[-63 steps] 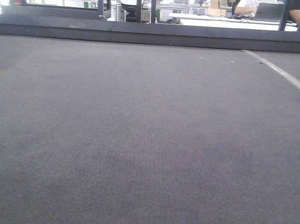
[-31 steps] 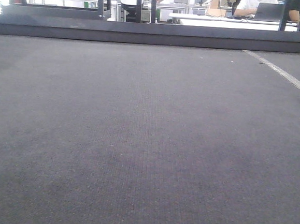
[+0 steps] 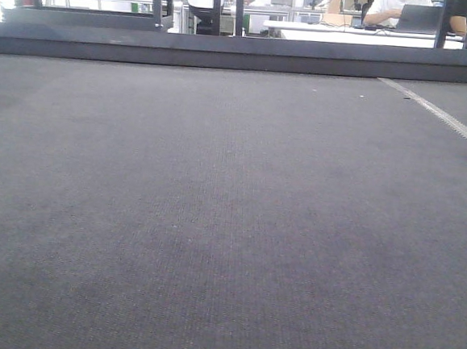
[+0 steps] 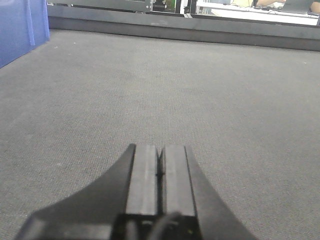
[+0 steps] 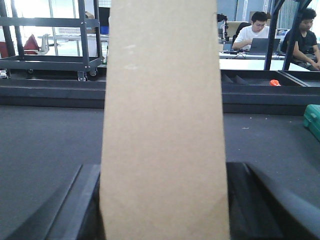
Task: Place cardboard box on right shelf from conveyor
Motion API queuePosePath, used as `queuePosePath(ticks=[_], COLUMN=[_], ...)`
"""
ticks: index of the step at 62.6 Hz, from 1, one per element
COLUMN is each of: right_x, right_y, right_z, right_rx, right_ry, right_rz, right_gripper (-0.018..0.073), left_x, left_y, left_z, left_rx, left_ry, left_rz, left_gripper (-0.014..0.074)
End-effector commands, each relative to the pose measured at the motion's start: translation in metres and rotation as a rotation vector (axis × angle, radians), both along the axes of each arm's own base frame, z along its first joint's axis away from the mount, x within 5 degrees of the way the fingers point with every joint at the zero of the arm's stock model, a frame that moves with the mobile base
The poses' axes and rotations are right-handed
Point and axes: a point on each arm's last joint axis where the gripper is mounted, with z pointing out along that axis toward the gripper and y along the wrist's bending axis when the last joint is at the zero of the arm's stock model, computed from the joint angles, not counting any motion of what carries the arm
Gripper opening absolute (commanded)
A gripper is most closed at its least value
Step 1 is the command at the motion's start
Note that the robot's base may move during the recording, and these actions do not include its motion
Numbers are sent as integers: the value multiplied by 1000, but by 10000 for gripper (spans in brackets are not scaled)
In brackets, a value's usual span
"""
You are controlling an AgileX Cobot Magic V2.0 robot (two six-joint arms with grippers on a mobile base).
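Note:
A plain tan cardboard box [image 5: 165, 125] stands upright in the middle of the right wrist view, filling it from top to bottom. My right gripper [image 5: 165, 172] is shut on it, one dark finger [image 5: 85, 200] against each side. The box hangs over the dark-grey conveyor [image 5: 50, 135]. My left gripper [image 4: 160, 150] is shut with nothing between its pads and sits low over the belt [image 4: 200, 90]. The front view holds only bare belt [image 3: 231, 207] with its pale diagonal seam [image 3: 448, 119]. The right shelf is out of view.
A dark raised rim [image 3: 243, 54] bounds the belt's far side. A blue object [image 4: 20, 27] stands at the belt's left edge, a teal case [image 5: 312, 120] at its right. Beyond the rim are a dark wheeled rack [image 5: 50, 40] and people at desks [image 5: 255, 35].

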Motion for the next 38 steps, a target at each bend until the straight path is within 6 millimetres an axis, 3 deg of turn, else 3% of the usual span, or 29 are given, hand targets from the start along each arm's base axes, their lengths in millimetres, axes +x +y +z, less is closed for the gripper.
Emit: queuePosePath(ticks=[1, 38], right_x=[-3, -4], right_y=[0, 0], right_z=[17, 21], right_rx=[-19, -18], right_ry=[-115, -158], right_rz=[-4, 0], right_gripper=[419, 412], left_x=[-1, -1], left_y=[1, 1], left_z=[9, 9], left_rx=[-16, -16], left_ry=[-93, -93], left_rz=[6, 6], left_gripper=[-119, -119])
